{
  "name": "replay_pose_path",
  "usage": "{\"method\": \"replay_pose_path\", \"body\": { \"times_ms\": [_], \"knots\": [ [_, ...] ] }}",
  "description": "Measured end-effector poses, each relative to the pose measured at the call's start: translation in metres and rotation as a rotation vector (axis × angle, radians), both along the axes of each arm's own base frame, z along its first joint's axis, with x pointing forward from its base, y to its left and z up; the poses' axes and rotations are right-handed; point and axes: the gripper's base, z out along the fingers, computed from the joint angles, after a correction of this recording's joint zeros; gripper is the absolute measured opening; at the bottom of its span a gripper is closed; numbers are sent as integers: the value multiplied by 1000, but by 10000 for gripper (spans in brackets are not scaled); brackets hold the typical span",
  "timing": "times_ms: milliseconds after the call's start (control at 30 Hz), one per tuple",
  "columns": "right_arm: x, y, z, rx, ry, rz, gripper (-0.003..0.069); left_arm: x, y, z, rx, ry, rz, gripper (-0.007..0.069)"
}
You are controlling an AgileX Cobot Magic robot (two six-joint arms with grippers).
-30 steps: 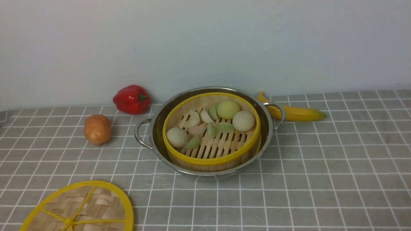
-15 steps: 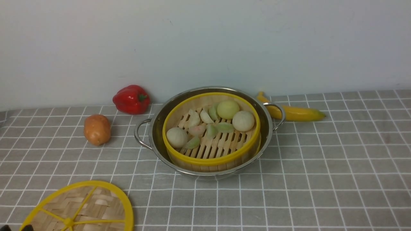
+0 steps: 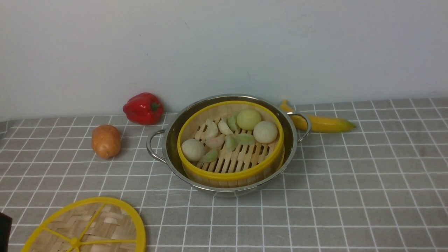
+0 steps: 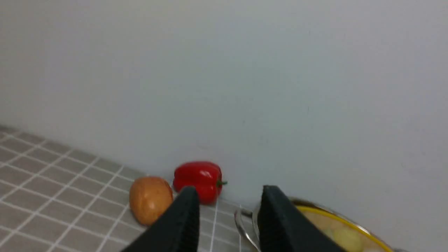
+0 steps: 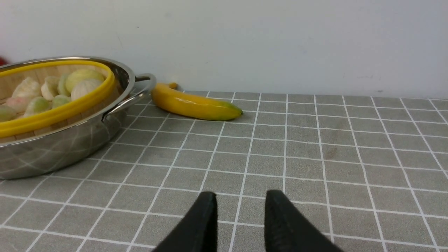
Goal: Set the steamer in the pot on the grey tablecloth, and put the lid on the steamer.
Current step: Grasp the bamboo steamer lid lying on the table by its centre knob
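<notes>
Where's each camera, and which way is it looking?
Front: between the arms, facing the wall; sees the steamer in the pot, the lid, and a dark robot part at its left edge.
Left wrist: on the left arm, looking past the left hand at the pepper and potato.
Right wrist: on the right arm, over the right hand toward the banana.
Shared: all three show the pot.

The tablecloth (image 3: 350, 175) is seen from above in front; wrist cameras are held low, facing the wall (image 3: 224, 45); the pot (image 3: 171, 147) is shared.
</notes>
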Motion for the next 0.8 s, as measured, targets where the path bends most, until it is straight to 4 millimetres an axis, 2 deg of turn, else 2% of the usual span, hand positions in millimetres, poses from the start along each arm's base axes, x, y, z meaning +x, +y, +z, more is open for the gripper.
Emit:
{"method": "replay_pose_path", "body": {
  "times_ms": [100,167,200,233,267,400,433,567,633,700,733,800],
  "knots": [
    [0,0,0,0,0,0,235,-2,-3,38,59,103,-38,242],
    [0,0,0,0,-1,0,237,-1,-4,49,93,154,-50,242],
    [0,0,0,0,-1,0,238,0,-4,63,157,248,-67,242],
    [0,0,0,0,-1,0,239,3,-4,65,180,290,-70,242],
    [0,0,0,0,-1,0,239,7,-3,75,256,430,-90,242],
    [0,0,0,0,-1,0,240,19,3,83,417,700,-115,242],
    [0,0,0,0,-1,0,240,33,7,81,496,836,-141,242],
    [0,0,0,-3,-1,0,240,59,8,72,521,999,-200,242],
    [0,0,0,-3,-1,0,240,85,8,58,514,1118,-248,242],
    [0,0,0,-3,-1,0,240,97,8,50,513,1163,-265,242],
    [0,0,0,-3,-1,0,240,114,9,38,509,1208,-281,242],
    [0,0,0,-3,-1,0,240,132,9,22,501,1269,-301,242]
  ]
}}
